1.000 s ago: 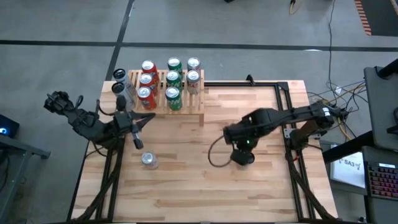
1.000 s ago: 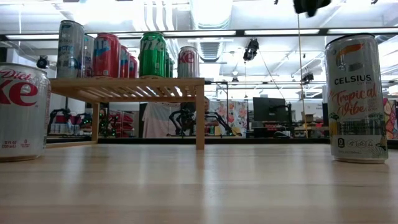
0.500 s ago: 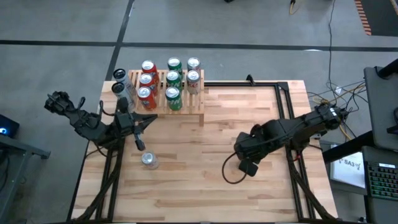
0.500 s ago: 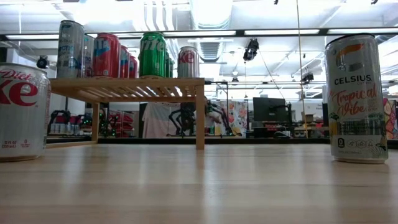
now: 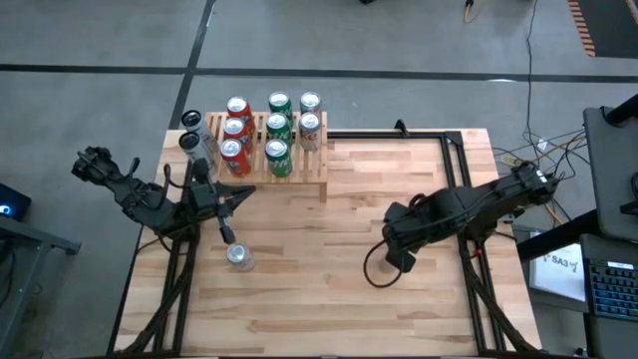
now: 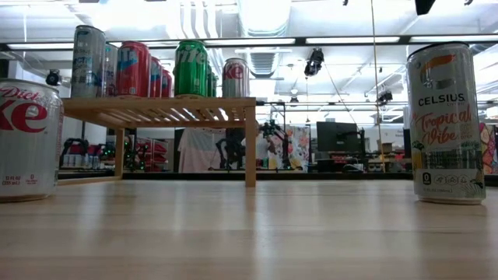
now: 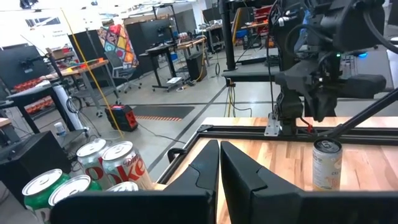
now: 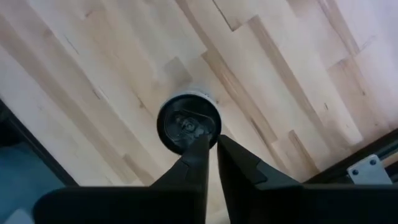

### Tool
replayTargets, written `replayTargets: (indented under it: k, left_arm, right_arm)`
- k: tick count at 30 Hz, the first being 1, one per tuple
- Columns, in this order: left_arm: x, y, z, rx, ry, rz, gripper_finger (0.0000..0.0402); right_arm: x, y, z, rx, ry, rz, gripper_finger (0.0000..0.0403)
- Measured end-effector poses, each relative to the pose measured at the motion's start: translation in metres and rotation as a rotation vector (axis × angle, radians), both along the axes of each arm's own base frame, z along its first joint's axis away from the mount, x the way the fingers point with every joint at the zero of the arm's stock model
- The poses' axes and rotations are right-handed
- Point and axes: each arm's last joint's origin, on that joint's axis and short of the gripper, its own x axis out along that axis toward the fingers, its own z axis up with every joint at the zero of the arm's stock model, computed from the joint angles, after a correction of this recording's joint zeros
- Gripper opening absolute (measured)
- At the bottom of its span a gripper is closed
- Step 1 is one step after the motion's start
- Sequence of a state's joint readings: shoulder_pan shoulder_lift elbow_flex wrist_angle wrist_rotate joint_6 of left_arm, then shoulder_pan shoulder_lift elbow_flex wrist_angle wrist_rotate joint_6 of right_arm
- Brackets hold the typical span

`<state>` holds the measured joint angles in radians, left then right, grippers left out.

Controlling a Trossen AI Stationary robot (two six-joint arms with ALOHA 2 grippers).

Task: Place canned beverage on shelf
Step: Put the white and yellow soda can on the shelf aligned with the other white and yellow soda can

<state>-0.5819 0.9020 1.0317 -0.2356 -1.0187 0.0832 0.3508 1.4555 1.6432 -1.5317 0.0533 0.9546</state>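
My right gripper [image 8: 212,144] pressed together above dark-topped can [image 8: 188,122], hidden overhead by arm, low cam reads Celsius can [image 6: 446,123], left gripper [image 7: 219,163] pinched empty nr shelf [image 5: 289,172].

Even, bright overhead light fills the room; in the low view the ceiling strip lights [image 6: 264,40] blow out to white glare. The tabletop [image 6: 249,233] is soft and out of focus nearest the lens. Shadows under the arms in the high view are faint and diffuse.
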Motion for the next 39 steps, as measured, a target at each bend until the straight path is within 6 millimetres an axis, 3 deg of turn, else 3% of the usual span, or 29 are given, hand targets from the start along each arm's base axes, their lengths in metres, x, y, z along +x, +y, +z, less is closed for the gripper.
replayTargets:
  k: [5, 15, 20, 28, 39]
  left_arm:
    - [0.000, 0.000, 0.000, 0.004, 0.000, 0.000, 0.0000]
    - [0.000, 0.000, 0.000, 0.009, 0.001, 0.001, 0.0000]
    - [0.000, 0.000, 0.000, 0.009, 0.001, 0.002, 0.0000]
    - [0.000, 0.000, 0.000, 0.024, 0.009, 0.002, 0.0000]
    - [0.000, 0.000, 0.000, 0.030, 0.011, 0.001, 0.0000]
  right_arm:
    - [0.004, 0.003, -0.007, 0.023, 0.046, -0.014, 0.0075]
    - [0.010, 0.006, -0.012, 0.063, 0.070, -0.066, 0.0286]
    - [0.016, 0.008, -0.021, 0.040, 0.087, -0.068, 0.0357]
    - [0.029, 0.013, -0.037, 0.018, 0.139, -0.042, 0.0374]
    - [0.033, 0.015, -0.054, 0.030, 0.178, -0.028, 0.0374]
